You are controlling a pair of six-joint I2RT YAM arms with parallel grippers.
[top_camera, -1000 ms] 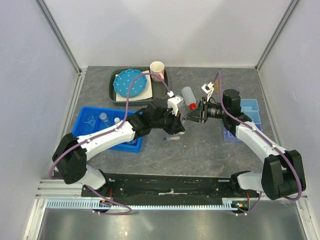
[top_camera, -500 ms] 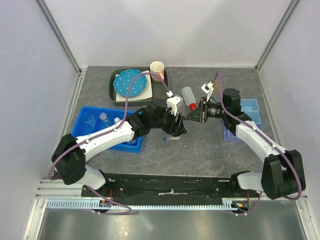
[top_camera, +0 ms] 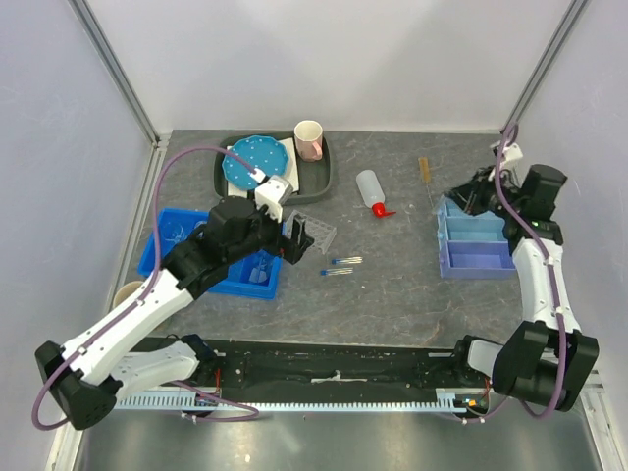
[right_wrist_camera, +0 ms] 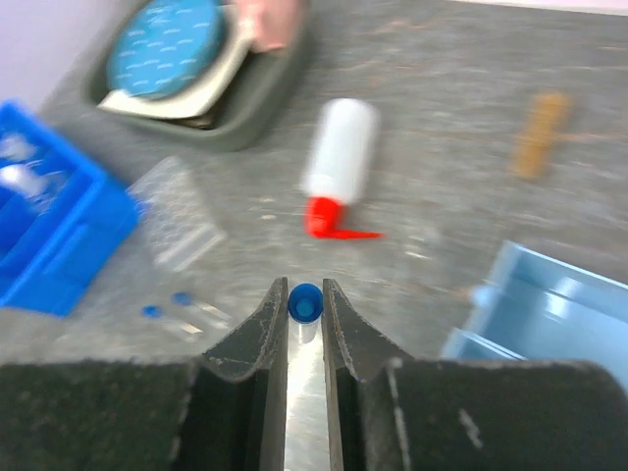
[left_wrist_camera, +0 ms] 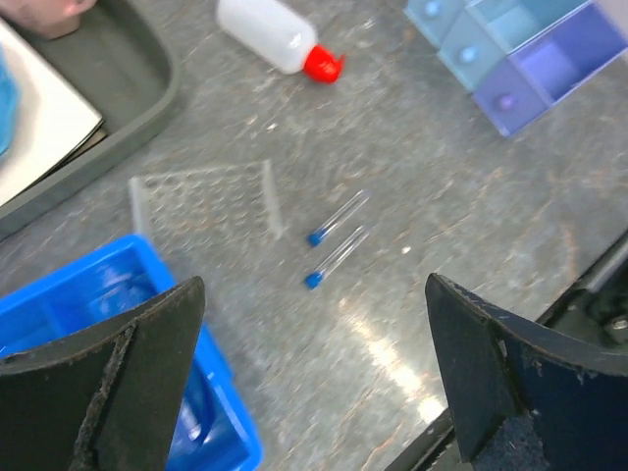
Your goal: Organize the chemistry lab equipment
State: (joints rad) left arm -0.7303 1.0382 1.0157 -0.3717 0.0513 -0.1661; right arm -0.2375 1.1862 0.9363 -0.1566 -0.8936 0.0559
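Observation:
My right gripper (right_wrist_camera: 305, 294) is shut on a blue-capped tube (right_wrist_camera: 305, 303), its cap showing between the fingertips. In the top view that gripper (top_camera: 465, 194) hangs at the far left corner of the light blue organizer (top_camera: 476, 257). My left gripper (left_wrist_camera: 314, 383) stands wide open and holds nothing, well above the table beside the blue bin (left_wrist_camera: 88, 324). The clear tube rack (top_camera: 312, 234) lies next to it. Two more blue-capped tubes (top_camera: 345, 261) (top_camera: 337, 272) lie on the table. The white squeeze bottle (top_camera: 370, 191) lies on its side. A thin brown stick (top_camera: 425, 169) lies at the back.
The blue bin (top_camera: 167, 257) at the left holds clear glassware. A dark tray (top_camera: 322, 169) at the back carries the blue dotted plate (top_camera: 257, 160) and the pink-and-white mug (top_camera: 308, 139). Side walls stand close on both sides.
The two grippers met at the table's middle. Since then my left gripper opened and drew back left to the bin, and my right arm swung right to the organizer with the tube.

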